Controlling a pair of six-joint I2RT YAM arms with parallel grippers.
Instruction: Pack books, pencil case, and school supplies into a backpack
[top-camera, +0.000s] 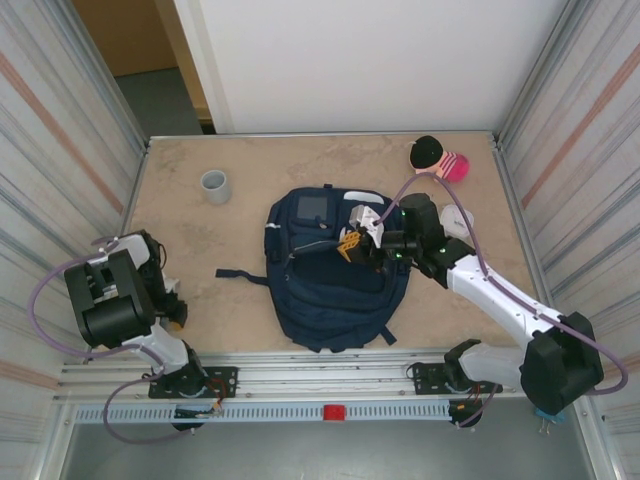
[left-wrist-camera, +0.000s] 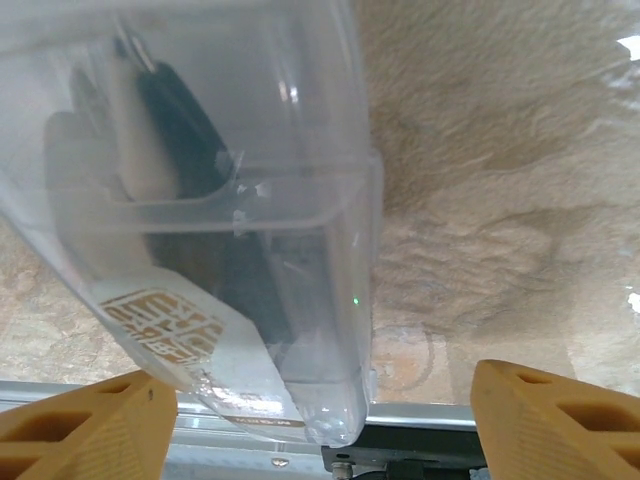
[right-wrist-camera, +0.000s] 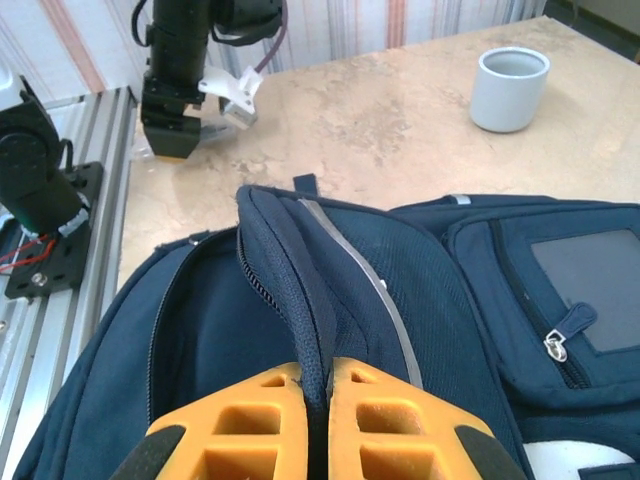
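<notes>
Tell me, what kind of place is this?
Likely a robot test cell, not a home: two arms bolted to a metal rail, striped panel walls boxing in a tabletop, a backpack lying on it.

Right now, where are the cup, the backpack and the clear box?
cup (top-camera: 214, 182), top view, its open top.
backpack (top-camera: 335, 300), top view, its main body.
clear box (left-wrist-camera: 345, 330), left wrist view, its side wall.

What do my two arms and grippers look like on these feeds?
The left arm and right arm match: white links, boxy black joint housings, a lilac cable looping along each. The left gripper and right gripper carry orange plastic fingers with ribbed hollow pockets. Small green lights glow near the right wrist.
</notes>
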